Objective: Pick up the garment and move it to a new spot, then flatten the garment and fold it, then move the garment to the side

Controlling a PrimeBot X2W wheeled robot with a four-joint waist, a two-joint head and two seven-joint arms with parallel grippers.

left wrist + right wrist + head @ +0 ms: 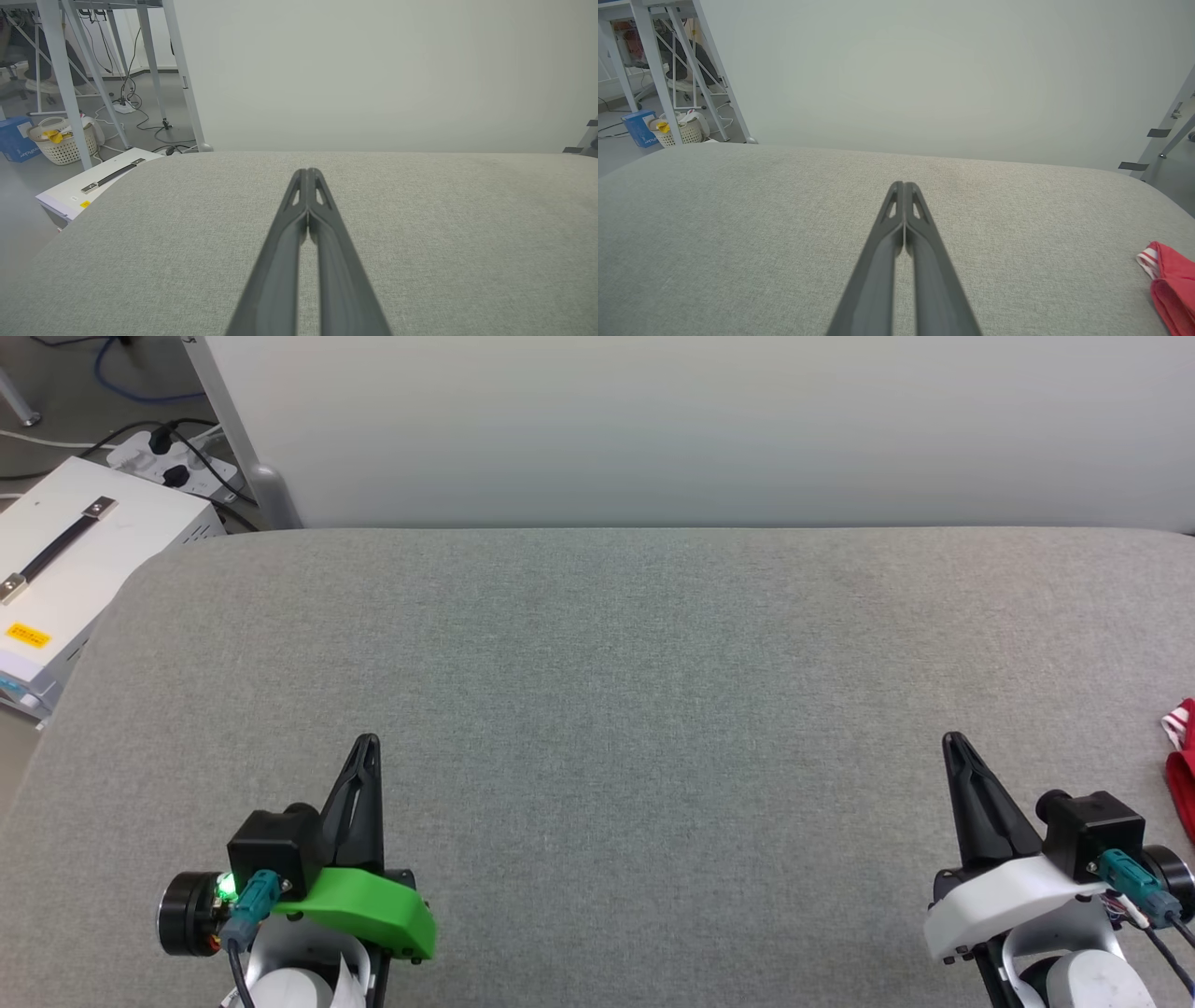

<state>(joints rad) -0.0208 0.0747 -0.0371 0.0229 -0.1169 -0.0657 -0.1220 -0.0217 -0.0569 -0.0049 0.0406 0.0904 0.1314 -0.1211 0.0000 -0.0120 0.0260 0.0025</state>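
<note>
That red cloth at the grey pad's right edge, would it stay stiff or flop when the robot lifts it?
Probably floppy: the red garment lies bunched in soft folds. Likely light, since it looks like thin cloth. On the woven grey pad it may drag and wrinkle rather than slide.

Grey fabric table (pixel 597 663), white handled box (pixel 65 569), power strip (pixel 210 474) near it.

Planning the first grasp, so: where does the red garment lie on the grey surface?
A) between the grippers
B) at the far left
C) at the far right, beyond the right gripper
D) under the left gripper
C: the garment shows as a red bunch at the far right of the grey surface, outside the right gripper.
</note>
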